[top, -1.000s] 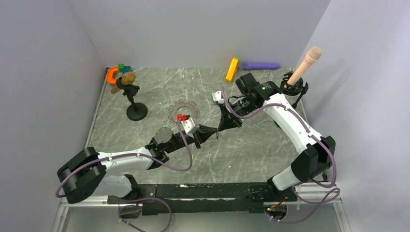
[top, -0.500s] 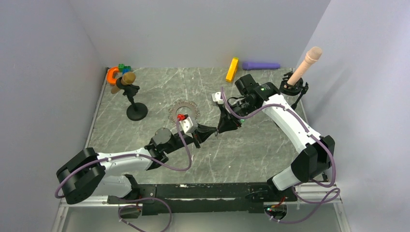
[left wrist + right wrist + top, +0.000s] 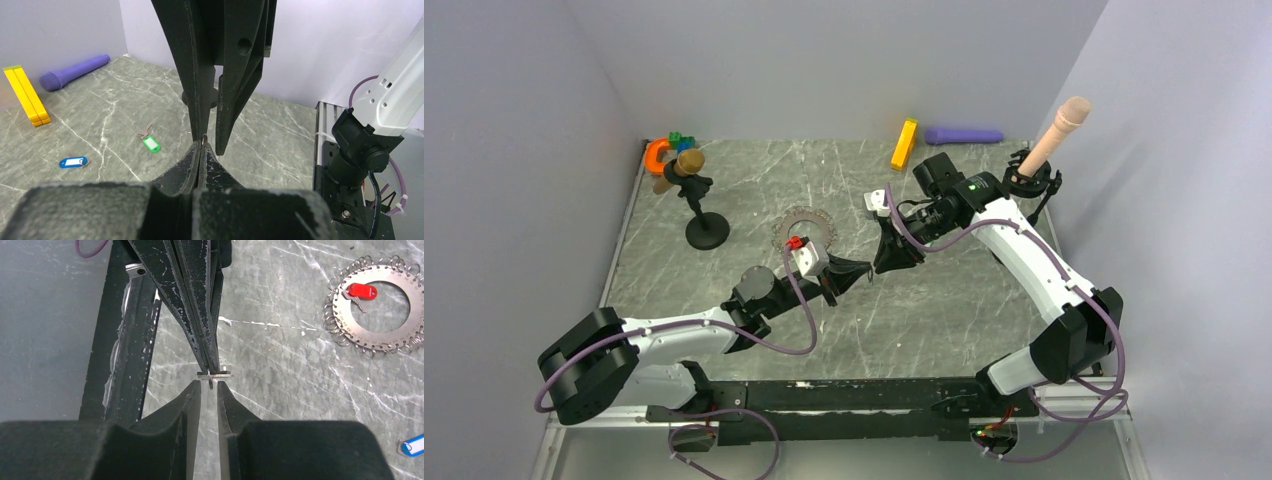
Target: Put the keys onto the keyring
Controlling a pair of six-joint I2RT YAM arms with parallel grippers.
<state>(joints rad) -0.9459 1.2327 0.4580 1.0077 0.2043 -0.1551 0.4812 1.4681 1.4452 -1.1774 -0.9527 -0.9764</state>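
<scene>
- Over on the left, the keyring (image 3: 341, 310) lies flat on the counter (image 3: 280, 140). The red key (image 3: 361, 290) rests across its rim, and we can't tell whether it is actually hooked on.
- Just right of that is the left hand (image 3: 199, 152), fingers pressed together and pinching a small metal piece (image 3: 216, 374) at the very tips. It's thin and seen edge-on, possibly a key's little loop, but we can't say which key it belongs to. Held up off the counter like that, it looks offered to the other arm.
- Here's the right hand (image 3: 209, 386), meeting the left tip to tip. Its fingers are apart and straddle the metal piece, and as far as we can see they aren't touching it. We read this as a handover or regrip, so the piece can be turned to meet the ring.
- Farther right and toward the back, the green key (image 3: 150, 144) and the blue key (image 3: 73, 162) lie loose on the counter. They're near each other and well apart from the keyring.
- Our call is that it's early going, with most keys not yet on. The right hand has a very thin target to close on, and an off-centre squeeze could flick it away.
</scene>
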